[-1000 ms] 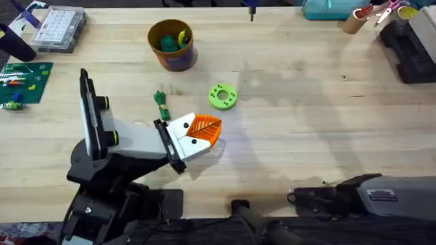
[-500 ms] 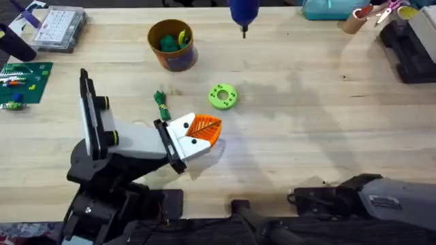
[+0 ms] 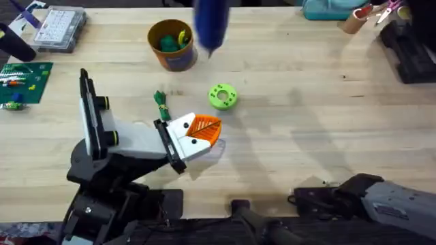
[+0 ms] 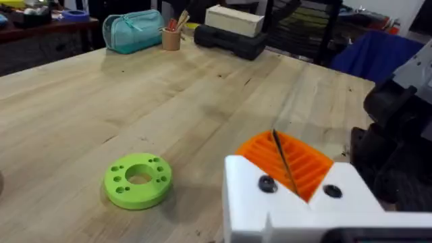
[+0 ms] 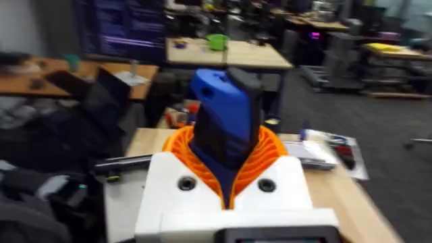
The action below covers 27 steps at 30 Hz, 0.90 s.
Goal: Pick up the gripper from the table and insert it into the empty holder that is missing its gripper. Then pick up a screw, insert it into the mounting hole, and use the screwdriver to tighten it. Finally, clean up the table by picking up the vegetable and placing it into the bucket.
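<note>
screwdriver [image 3: 210, 24]: blurred blue streak overhead, top cut by the picture's edge, bit not discernible
screwdriver bit, right wrist view: hidden below the orange pads [image 5: 182, 145]
bucket [image 3: 172, 45]: contents too small to identify
holder [image 3: 119, 146]: base merges into the dark arm below
tabletop [image 3: 327, 122]: far corners cut off

table [image 3: 327, 109]: pale wood, matt, grained | ring [image 4: 138, 180]: green plastic, matt | gripper [image 3: 199, 131]: white plastic, orange ribbed pad | screwdriver [image 5: 226, 115]: blue plastic, smooth | bucket [image 3: 172, 45]: yellow plastic
</note>
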Tool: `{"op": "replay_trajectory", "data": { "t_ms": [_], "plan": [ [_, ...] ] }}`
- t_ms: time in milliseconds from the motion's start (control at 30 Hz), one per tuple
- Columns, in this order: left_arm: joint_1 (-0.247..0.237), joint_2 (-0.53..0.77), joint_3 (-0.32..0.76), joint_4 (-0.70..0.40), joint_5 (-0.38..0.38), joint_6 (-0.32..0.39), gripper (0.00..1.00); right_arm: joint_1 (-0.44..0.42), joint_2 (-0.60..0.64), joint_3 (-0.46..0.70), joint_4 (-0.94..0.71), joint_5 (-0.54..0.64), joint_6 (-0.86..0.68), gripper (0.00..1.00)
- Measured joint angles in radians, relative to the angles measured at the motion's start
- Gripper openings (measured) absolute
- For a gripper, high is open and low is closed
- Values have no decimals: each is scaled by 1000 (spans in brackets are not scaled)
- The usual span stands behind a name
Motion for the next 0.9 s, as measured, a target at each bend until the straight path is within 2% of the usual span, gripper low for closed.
{"op": "replay_trajectory", "data": {
  "t_ms": [333,900],
  "plan": [
    [0,0,0,0,0,0,18,87,37,-29,23,-12,69,25],
    [0,0,0,0,0,0,18,185,99,-30,-13,-49,-29,25]
  ]
}}
